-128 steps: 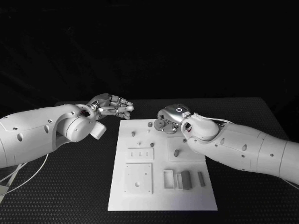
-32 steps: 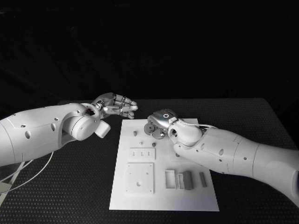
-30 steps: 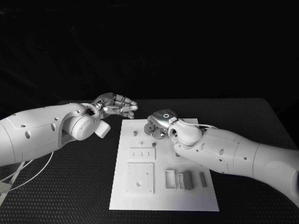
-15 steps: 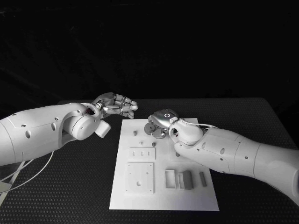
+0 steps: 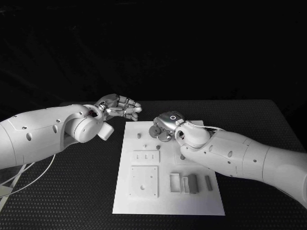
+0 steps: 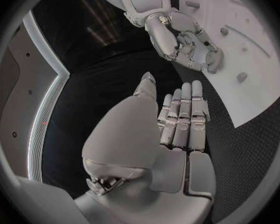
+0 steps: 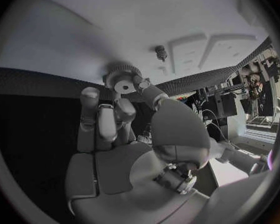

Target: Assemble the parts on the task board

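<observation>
Right wrist view: our right hand (image 7: pixel 124 149) pinches a gear (image 7: pixel 122 78) above the board's (image 5: pixel 195 203) far edge; left hand (image 5: pixel 119 107), fingers curled and empty, waits beside. A tilted gear could miss its peg (image 7: pixel 160 51) and jam.

- Two bulky white arms with dark screw holes are being shown.
- Each is being ended by a silver segmented hand: left hand (image 5: pixel 119 106), right hand (image 5: pixel 166 125).
- A thin white cable (image 5: pixel 29 176) is being trailed by the left arm.
</observation>
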